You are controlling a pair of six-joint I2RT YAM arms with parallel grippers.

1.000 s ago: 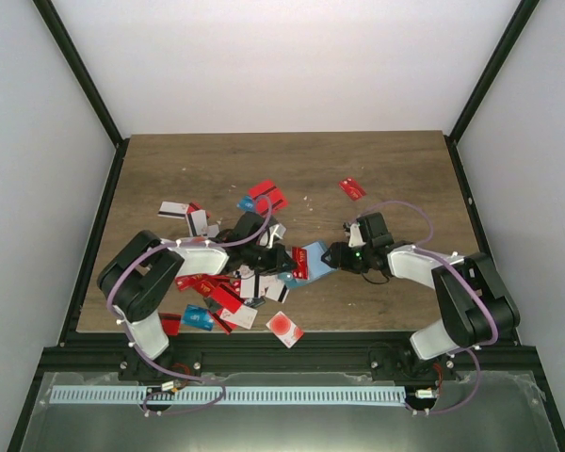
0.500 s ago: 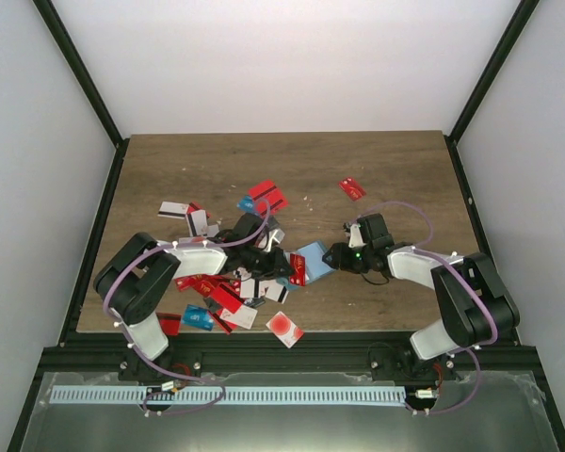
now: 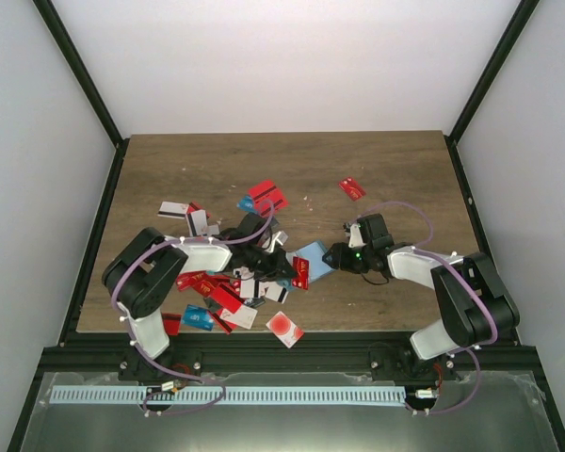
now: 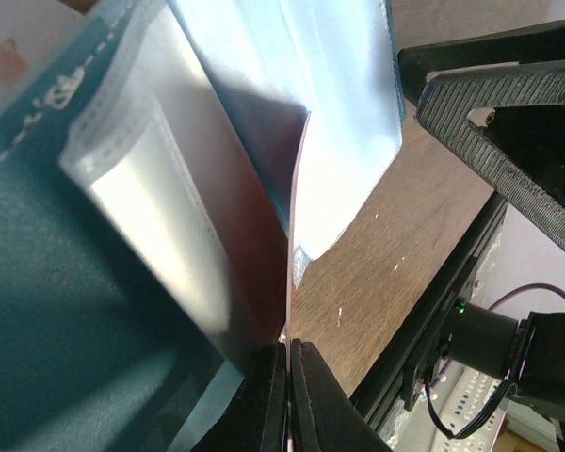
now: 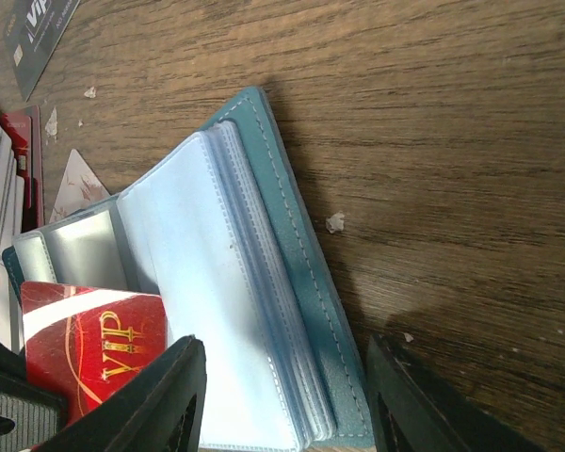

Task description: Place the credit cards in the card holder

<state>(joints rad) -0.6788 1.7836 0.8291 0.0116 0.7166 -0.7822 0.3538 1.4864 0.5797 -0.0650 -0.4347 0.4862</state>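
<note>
Pressed together, my left jaws are pinching a red VIP card (image 5: 94, 339) by its edge, its far end sitting outside the pockets of the card holder (image 5: 297, 273). My right jaws are partly open around the holder's end, one finger on each side. It is lying open (teal cover down) mid-worktop (image 3: 377, 160), while loose credit cards (image 3: 228, 299) are lying scattered just left of it.

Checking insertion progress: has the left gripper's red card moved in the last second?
Yes, slightly: the red card, pinched in the left gripper, shifted toward the near table edge, closer to the unmoved red-dotted white card.
</note>
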